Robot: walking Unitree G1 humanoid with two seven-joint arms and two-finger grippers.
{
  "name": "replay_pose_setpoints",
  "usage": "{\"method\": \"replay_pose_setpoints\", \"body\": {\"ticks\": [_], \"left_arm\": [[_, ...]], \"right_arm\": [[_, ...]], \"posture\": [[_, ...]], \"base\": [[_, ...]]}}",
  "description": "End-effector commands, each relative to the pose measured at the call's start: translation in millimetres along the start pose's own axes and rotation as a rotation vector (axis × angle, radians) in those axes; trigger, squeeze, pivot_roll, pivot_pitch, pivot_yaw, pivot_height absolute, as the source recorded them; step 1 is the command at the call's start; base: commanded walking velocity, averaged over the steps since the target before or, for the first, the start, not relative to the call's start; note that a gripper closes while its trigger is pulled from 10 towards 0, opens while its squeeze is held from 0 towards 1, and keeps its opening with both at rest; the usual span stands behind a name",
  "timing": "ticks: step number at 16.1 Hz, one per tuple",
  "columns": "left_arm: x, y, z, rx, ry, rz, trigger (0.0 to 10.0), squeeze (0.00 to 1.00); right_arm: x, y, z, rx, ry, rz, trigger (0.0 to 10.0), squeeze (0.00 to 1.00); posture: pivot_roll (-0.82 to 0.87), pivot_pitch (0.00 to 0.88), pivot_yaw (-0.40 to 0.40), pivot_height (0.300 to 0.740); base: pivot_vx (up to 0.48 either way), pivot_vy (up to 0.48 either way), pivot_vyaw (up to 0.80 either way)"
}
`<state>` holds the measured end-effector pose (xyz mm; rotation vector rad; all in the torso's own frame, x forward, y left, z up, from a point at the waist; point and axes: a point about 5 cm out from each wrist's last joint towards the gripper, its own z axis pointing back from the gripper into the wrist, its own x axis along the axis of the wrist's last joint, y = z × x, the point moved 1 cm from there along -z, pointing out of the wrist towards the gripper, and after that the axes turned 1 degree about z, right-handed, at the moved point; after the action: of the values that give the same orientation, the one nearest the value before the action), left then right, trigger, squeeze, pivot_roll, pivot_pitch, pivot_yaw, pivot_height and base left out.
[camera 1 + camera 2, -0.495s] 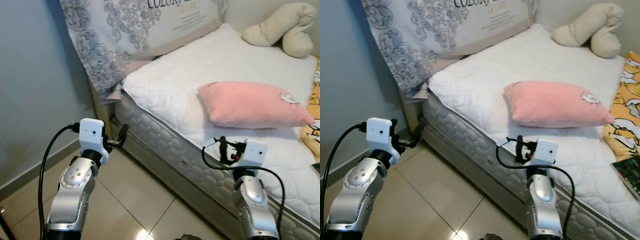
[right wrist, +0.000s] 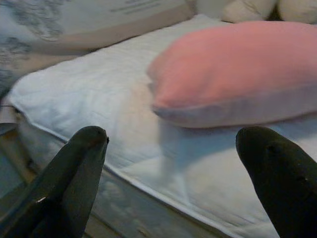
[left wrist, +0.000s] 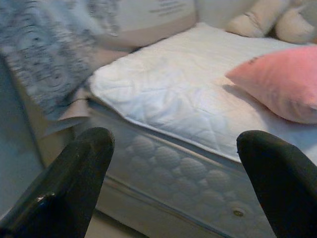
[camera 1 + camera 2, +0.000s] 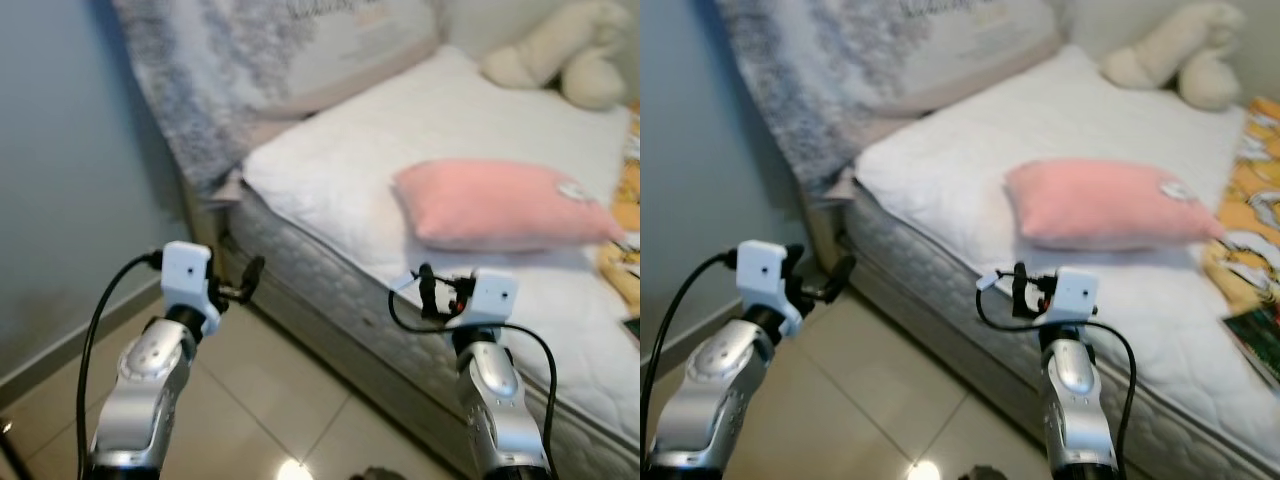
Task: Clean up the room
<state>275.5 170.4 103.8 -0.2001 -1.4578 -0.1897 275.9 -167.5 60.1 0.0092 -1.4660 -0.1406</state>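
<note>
right wrist view looks straight along the spread black fingers (image 2: 74,163) of the right gripper (image 2: 173,168) at the pink pillow (image 2: 237,69), which lies ahead of it and a little higher, on the white mattress (image 2: 89,94). nothing sits between the fingertips; the gripper is empty and apart from the pillow.

from the head, the pink pillow (image 4: 500,203) rests near the bed's near edge, its long axis running roughly along that edge, left to right. the right gripper (image 4: 425,290) hovers at the mattress side, just below and in front of the pillow's left end, so this arm is clearly the nearer one. the left gripper (image 4: 250,275) hangs over the floor tiles (image 4: 290,390) by the corner of the bed, well apart from the pillow, its fingers (image 3: 74,173) also held wide and empty.

judging by this (the task names no single thing), the pillow looks the likely target: the reach would go forward and slightly up for the right arm. a cream plush toy (image 4: 560,60) lies far back, beyond easy reach.
</note>
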Motion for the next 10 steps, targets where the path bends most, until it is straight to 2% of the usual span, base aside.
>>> {"method": "replay_pose_setpoints", "body": {"ticks": [1, 2, 3, 6, 7, 8, 10], "left_arm": [[4.8, -1.7, -3.3, -0.003, -0.014, -0.025, 10.0, 0.00], [3.9, -1.2, -3.5, -0.006, -0.007, -0.030, 10.0, 0.00], [3.4, -3.7, -2.5, -0.047, -0.017, 0.007, 10.0, 1.00], [6.2, -11.4, -5.0, -0.125, -0.026, 0.007, 10.0, 1.00], [6.5, -11.8, -6.2, -0.127, -0.023, 0.010, 10.0, 0.00], [7.3, -11.3, -8.8, -0.121, -0.019, -0.009, 10.0, 0.00], [10.8, -12.9, -11.4, -0.136, -0.033, -0.009, 10.0, 0.00]], "right_arm": [[0.8, -9.3, -0.4, -0.036, -0.006, -0.012, 10.0, 0.00], [-0.5, -11.9, -0.3, -0.048, -0.001, -0.016, 10.0, 0.00], [-1.3, -14.2, 0.7, -0.062, -0.003, -0.015, 10.0, 0.00], [-3.2, -20.0, 4.8, -0.088, -0.007, -0.016, 10.0, 0.00], [-3.9, -20.9, 5.6, -0.092, -0.007, -0.019, 10.0, 0.00], [-3.7, -21.6, 6.4, -0.097, -0.013, -0.030, 10.0, 0.00], [-3.0, -20.7, 5.4, -0.099, -0.017, -0.037, 10.0, 0.00]], "posture": [[0.10, 0.000, -0.052, 0.714], [0.09, 0.000, -0.046, 0.714], [0.08, 0.000, -0.041, 0.714], [0.07, 0.000, -0.036, 0.714], [0.07, 0.000, -0.034, 0.714], [0.07, 0.000, -0.031, 0.714], [0.06, 0.000, -0.028, 0.714]], "base": [[0.000, 0.000, -0.59], [0.000, 0.000, -0.58], [0.000, 0.000, -0.58], [0.000, 0.000, -0.58], [0.000, 0.000, -0.58], [0.000, 0.000, -0.58], [0.418, 0.000, -0.58]]}}
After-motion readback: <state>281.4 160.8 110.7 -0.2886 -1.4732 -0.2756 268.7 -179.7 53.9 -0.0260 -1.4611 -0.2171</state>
